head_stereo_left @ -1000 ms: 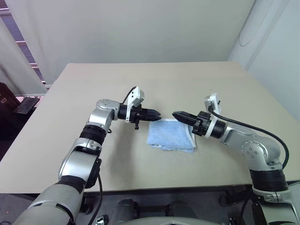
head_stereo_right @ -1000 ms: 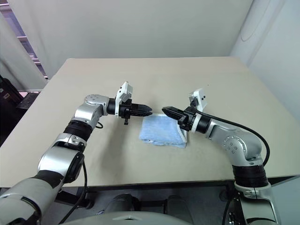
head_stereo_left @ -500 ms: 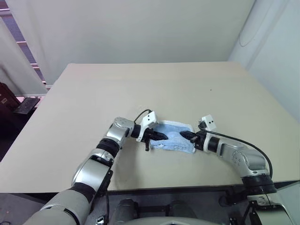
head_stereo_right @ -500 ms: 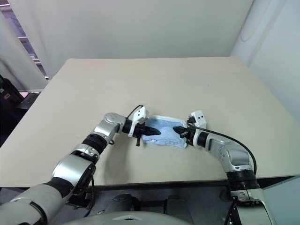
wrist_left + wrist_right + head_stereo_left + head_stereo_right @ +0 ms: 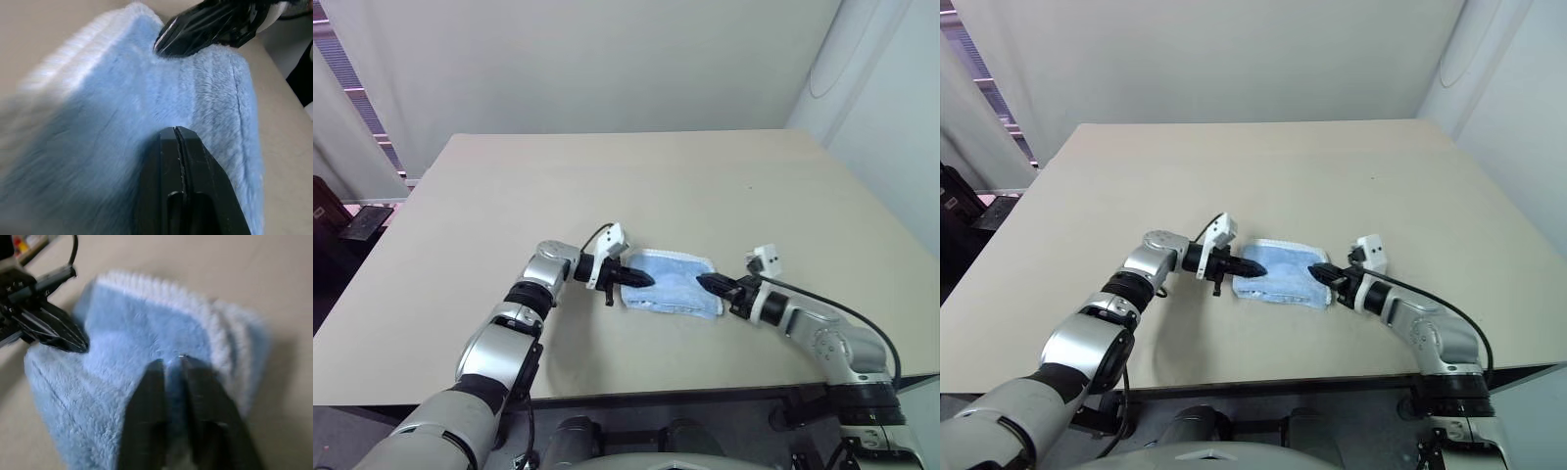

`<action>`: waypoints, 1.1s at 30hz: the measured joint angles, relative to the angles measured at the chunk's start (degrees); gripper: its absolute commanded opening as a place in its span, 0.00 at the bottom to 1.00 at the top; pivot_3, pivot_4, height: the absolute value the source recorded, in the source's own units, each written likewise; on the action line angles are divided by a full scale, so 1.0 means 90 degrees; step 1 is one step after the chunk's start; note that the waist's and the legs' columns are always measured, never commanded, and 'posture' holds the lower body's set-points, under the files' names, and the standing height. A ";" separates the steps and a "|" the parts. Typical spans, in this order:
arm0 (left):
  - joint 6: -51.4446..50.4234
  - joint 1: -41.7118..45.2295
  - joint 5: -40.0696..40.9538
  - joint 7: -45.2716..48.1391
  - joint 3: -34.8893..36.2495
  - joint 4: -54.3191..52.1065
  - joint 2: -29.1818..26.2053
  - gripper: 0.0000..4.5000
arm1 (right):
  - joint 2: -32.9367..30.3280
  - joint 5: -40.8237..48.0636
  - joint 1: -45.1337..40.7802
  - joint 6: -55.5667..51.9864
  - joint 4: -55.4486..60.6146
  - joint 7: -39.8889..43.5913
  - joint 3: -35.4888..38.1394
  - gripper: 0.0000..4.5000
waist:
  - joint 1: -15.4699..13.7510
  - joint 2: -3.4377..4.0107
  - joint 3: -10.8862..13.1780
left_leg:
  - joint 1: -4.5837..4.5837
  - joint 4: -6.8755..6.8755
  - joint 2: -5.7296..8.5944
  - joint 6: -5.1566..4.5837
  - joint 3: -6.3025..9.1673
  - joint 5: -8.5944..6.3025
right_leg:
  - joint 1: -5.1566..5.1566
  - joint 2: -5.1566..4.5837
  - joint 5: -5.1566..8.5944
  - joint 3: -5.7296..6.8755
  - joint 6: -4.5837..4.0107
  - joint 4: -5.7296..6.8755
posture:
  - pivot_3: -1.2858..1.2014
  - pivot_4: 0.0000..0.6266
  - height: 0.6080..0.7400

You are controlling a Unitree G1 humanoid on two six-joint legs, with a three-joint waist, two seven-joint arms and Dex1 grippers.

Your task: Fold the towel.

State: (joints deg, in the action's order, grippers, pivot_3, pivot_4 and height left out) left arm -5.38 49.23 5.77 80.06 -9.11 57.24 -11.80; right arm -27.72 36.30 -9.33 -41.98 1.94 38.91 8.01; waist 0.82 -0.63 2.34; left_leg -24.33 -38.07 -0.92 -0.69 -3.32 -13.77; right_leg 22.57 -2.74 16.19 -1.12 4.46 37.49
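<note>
Nearest you, your right gripper (image 5: 705, 283) rested slightly parted and your left gripper (image 5: 644, 279) pinched closed, empty, on opposite ends of the folded towel (image 5: 673, 291), apparently pressing it flat on the table (image 5: 607, 176) beyond.

towel (image 5: 671, 294): fluffy terry cloth, matt | table (image 5: 607, 186): smooth matt | tool fingers (image 5: 183, 191): glossy blk plastic

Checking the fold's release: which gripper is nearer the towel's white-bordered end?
Right. The right gripper is at the towel's white-bordered end; the left gripper presses the opposite end.
</note>
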 measured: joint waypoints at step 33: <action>-0.1751 -0.1360 0.0528 -0.0282 0.0354 -0.2720 -0.1475 0.94 | -0.0712 0.0286 -0.3035 -0.3703 -0.4301 0.1754 -0.0437 1.00 | 0.0331 0.0005 -0.0004 | -0.0003 0.0041 0.0002 0.0021 -0.0018 -0.0012 | 0.0042 -0.0048 -0.0015 -0.0005 -0.0025 0.0004 | 0.52 0.00 1.00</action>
State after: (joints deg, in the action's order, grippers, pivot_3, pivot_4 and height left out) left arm -21.14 36.99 10.52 77.52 -5.93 32.76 -25.08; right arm -34.13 38.88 -36.65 -75.31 -36.76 54.69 4.08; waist 3.80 -0.59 2.30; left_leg -24.36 -37.70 -0.89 -0.51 -3.47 -13.88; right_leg 22.95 -3.17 16.05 -1.16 4.24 37.52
